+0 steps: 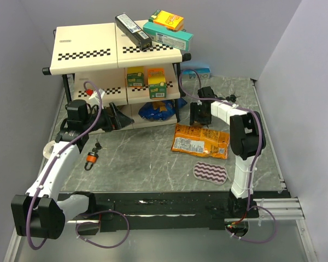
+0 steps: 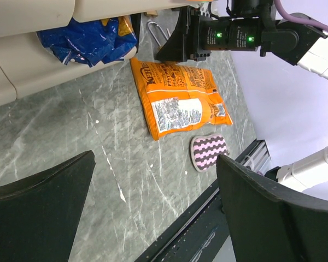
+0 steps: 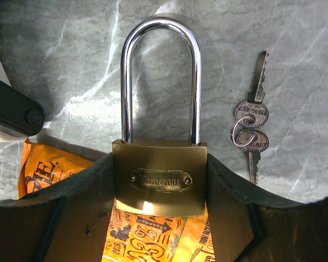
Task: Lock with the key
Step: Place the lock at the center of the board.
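Your left gripper [image 2: 156,164] is nearest the lens, fingers spread wide, nothing between them, hanging over the marble table [image 2: 71,125]. Past it lies an orange chip bag [image 2: 177,95]. Your right gripper [image 3: 158,161] pinches the brass padlock [image 3: 159,183] by its body, and both shackle legs meet the brass. Two ringed keys [image 3: 250,131] lie flat on the table just right of the padlock in the wrist view, with nothing touching them.

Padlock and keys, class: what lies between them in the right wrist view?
Only bare tabletop separates the padlock from the keys, shown in the right wrist view.
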{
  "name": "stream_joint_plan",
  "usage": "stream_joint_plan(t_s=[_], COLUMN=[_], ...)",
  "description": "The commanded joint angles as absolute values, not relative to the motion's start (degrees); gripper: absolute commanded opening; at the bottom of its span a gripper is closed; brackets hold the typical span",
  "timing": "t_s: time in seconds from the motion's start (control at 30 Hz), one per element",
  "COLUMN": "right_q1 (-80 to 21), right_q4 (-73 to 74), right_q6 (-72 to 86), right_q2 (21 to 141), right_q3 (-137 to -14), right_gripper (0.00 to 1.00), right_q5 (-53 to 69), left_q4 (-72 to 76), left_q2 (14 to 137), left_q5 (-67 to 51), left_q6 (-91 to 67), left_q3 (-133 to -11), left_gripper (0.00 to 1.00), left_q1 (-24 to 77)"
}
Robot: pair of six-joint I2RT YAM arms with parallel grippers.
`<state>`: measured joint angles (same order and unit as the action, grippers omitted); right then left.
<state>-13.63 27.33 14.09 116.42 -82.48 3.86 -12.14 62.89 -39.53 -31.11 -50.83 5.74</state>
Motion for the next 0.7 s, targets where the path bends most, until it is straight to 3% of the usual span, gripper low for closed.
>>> stream_joint_plan(t_s=[0.0, 0.3, 0.67], right_q1=[-14.06, -13.97, -14.15], right_q4=[26.98, 26.89, 26.98], right_q6=[15.12, 15.12, 14.15], right_q2=[115.32, 113.73, 109.26], right_q3=[-84.99, -85.17, -84.20], right_gripper=[0.54, 0.80, 0.83], right_q5=[3.78, 4.74, 8.79], left_q4=[-13.53, -17.05, -21.00], left_q2=[61.88, 61.44, 58.63], left_q5=[-39.29, -39.11, -38.93], left_q6=[-30.59, -28.13, -25.05], left_q3=[-52.12, -53.35, -53.26], left_gripper=[0.98, 0.99, 0.99], left_q1=[5.36, 4.31, 2.38])
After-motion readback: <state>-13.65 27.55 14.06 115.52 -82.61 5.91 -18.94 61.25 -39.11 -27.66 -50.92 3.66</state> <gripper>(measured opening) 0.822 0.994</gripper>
